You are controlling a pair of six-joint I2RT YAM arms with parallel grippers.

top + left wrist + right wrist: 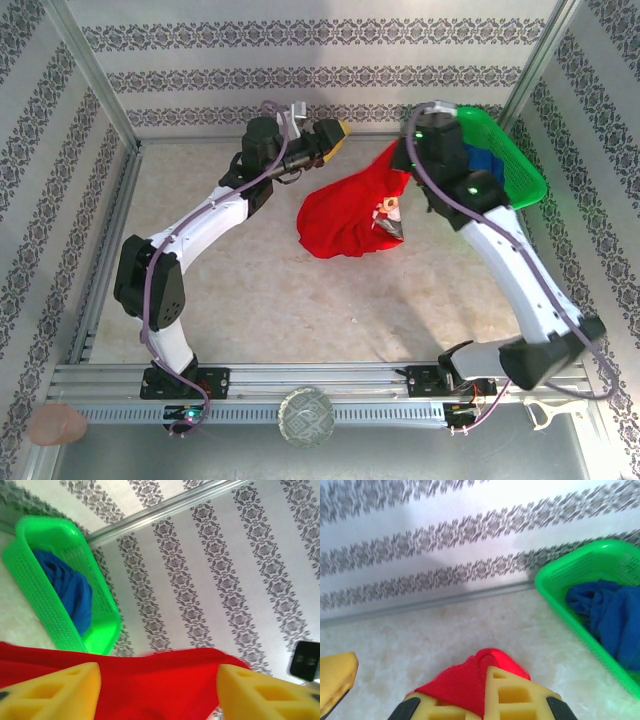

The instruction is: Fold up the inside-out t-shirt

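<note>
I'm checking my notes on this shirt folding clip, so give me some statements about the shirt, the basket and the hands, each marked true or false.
1. The blue garment sits inside the green basket. True.
2. The red t-shirt lies flat and neatly folded. False: it is crumpled, with one end raised toward the right hand.
3. The left hand has its fingers spread wide apart. True.
4. The basket stands at the near left corner of the table. False: it is at the far right corner.
5. Red cloth is bunched over one finger of the right hand. True.
</note>
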